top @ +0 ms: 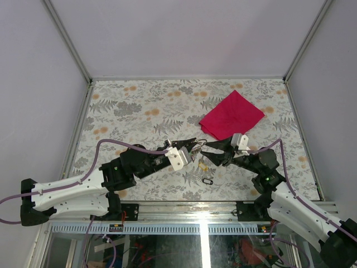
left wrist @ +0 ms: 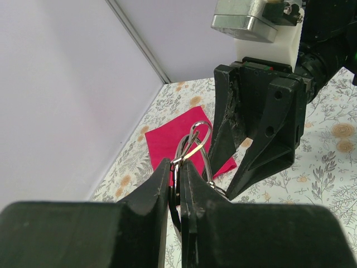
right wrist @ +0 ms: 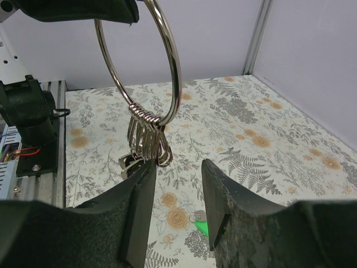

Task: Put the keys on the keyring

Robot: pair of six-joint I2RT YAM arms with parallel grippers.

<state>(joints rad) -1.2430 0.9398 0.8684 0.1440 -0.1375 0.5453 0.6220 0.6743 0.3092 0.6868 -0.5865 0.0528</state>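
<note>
We see the left gripper [left wrist: 175, 167], jaws pinching the keyring [right wrist: 177, 78] at top-view centre, the right gripper [right wrist: 177, 167], jaws spread, facing it, loose keys [top: 207, 182] on the counter [top: 139, 106] just below.

Overhead camera looks down from above the near edge. Wrist cameras face each other, sharing the keyring [right wrist: 177, 72] close-up.

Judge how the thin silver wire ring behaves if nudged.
Likely stiff: the thin silver wire ring shows a round loop, pinched in the left gripper. Its hanging small silver loops would probably swing and slide.
</note>
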